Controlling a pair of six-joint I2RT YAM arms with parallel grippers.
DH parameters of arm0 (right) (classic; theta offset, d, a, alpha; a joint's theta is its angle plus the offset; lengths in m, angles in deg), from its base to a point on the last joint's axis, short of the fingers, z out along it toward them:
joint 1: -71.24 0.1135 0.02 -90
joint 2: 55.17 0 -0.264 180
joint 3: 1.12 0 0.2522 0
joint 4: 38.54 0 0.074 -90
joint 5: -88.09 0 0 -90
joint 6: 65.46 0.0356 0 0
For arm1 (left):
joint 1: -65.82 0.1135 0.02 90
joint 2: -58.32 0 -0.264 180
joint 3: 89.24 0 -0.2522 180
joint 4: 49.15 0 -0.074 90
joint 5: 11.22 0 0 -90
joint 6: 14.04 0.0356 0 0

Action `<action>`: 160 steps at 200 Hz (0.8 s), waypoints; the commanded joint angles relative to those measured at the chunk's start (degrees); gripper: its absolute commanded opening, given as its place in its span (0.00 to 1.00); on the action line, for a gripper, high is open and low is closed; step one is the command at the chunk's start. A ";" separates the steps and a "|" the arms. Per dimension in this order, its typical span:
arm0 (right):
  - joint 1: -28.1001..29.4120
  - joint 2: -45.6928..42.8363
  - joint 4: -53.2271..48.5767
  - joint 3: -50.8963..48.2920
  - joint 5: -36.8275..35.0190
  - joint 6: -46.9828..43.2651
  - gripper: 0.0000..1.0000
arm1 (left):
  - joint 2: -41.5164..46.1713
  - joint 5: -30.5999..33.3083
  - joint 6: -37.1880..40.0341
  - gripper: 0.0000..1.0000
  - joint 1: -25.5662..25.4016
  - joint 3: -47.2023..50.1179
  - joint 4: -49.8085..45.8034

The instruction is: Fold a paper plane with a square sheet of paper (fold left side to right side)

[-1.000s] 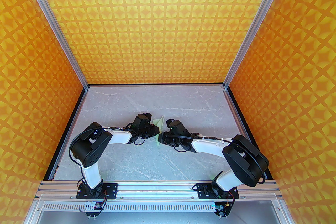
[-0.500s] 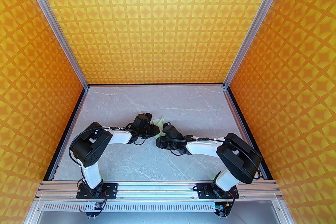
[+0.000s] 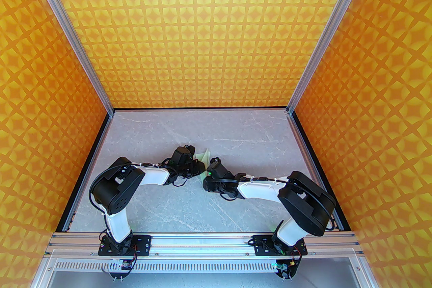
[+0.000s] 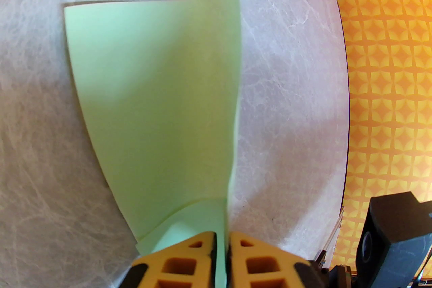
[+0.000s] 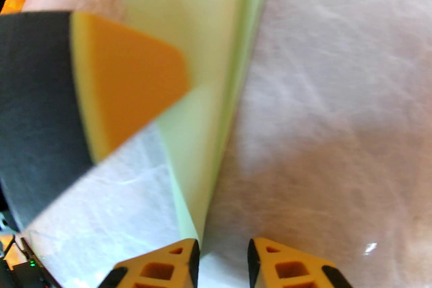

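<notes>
The sheet of paper (image 3: pixel 204 157) is pale mint green and half folded, one flap standing up off the table between the two grippers. In the left wrist view the sheet of paper (image 4: pixel 152 94) fans away from my left gripper (image 4: pixel 222 246), which is shut on its near edge. That same left gripper (image 3: pixel 201 169) sits at the paper's left side. My right gripper (image 5: pixel 222 246) is open, and the paper's (image 5: pixel 202 43) near corner ends just by its left fingertip (image 5: pixel 184 259). In the top view the right gripper (image 3: pixel 204 180) is at the paper's near end.
The grey marble table (image 3: pixel 243 141) is walled by orange patterned panels (image 3: pixel 202 26) on three sides. The left gripper's orange finger (image 5: pixel 128 77) lies close to the left in the right wrist view. An aluminium rail (image 3: pixel 202 241) runs along the near edge.
The right arm has shifted slightly left, keeping its gripper by the paper's near end. The left arm and its hold on the paper have stayed as they were.
</notes>
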 commanded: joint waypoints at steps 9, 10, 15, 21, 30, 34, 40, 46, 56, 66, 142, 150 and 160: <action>-0.12 -1.35 -6.15 1.69 -5.47 -3.09 0.31 | -0.02 -0.07 -1.08 0.15 0.45 0.14 0.89; -0.16 -1.32 -6.20 1.76 -5.48 -3.17 0.31 | -0.02 0.02 -1.09 0.15 0.48 0.11 0.93; -0.21 -1.45 -6.51 1.98 -5.50 -3.68 0.31 | -0.02 0.03 -1.09 0.15 0.44 0.09 0.85; -0.29 -1.45 -6.89 2.25 -5.49 -4.21 0.31 | -0.02 0.18 -1.24 0.16 0.49 0.09 0.82; -0.44 -1.29 -7.56 2.78 -5.65 -4.77 0.31 | -0.18 0.44 -1.35 0.16 0.43 0.10 0.93; -0.54 -1.18 -7.85 2.93 -5.82 -4.89 0.31 | -0.24 0.54 -1.47 0.16 0.43 0.14 0.92; -0.68 -1.02 -8.27 3.12 -6.01 -5.00 0.31 | -0.36 0.68 -1.60 0.16 0.44 0.09 0.96; -0.88 -0.97 -8.43 3.13 -6.15 -5.16 0.31 | -0.48 0.72 -1.78 0.16 0.45 0.16 1.10; -1.24 -0.95 -8.52 3.08 -6.11 -5.31 0.31 | -0.62 1.02 -2.08 0.15 0.45 0.02 0.92; -1.34 -1.24 -8.32 3.04 -5.39 -5.57 0.31 | -0.59 1.16 -2.23 0.16 0.46 -0.14 0.89; 0.75 -5.88 4.62 -3.76 0.73 -2.02 0.38 | -1.40 1.00 -0.08 0.15 0.53 -2.61 -0.88; 1.09 -5.40 4.40 -3.70 0.05 -2.02 0.38 | -1.43 1.00 0.05 0.15 0.53 -2.84 -1.19; 1.46 -4.58 4.45 -3.63 -0.56 -2.27 0.38 | -1.58 0.86 0.22 0.15 0.62 -3.06 -1.32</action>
